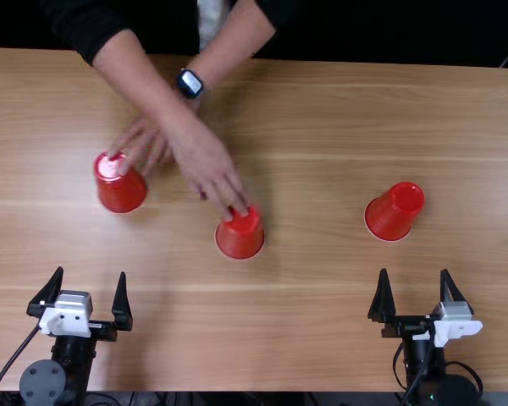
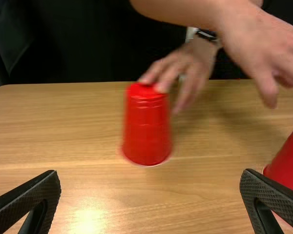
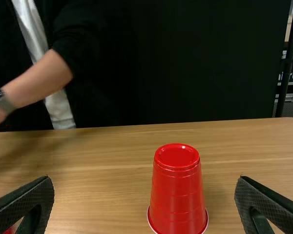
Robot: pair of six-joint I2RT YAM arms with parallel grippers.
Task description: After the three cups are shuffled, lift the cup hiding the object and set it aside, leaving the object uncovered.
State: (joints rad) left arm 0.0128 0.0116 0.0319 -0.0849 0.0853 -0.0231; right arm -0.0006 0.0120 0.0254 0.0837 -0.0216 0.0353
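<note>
Your left gripper (image 1: 89,283) and right gripper (image 1: 413,283) both sit with fingers spread wide, holding nothing, at the near edge of the table (image 1: 322,110), well short of the cups. The shuffle looks in progress: a person's hand (image 1: 140,144) tops the left cup (image 1: 118,182) and the second hand (image 1: 207,165) the middle cup (image 1: 240,234), with the right cup (image 1: 394,211) alone, so pick, lift and set-aside are all left. All three stand mouth-down, base up, long axis vertical; can't tell which hides the object.

Three red cups (image 1: 119,182) (image 1: 240,233) (image 1: 394,211) are sitting on one table (image 1: 322,118). Two hands (image 1: 140,144) (image 1: 207,165) are touching two cups. Two grippers (image 1: 89,273) (image 1: 413,272) are resting nearby.
</note>
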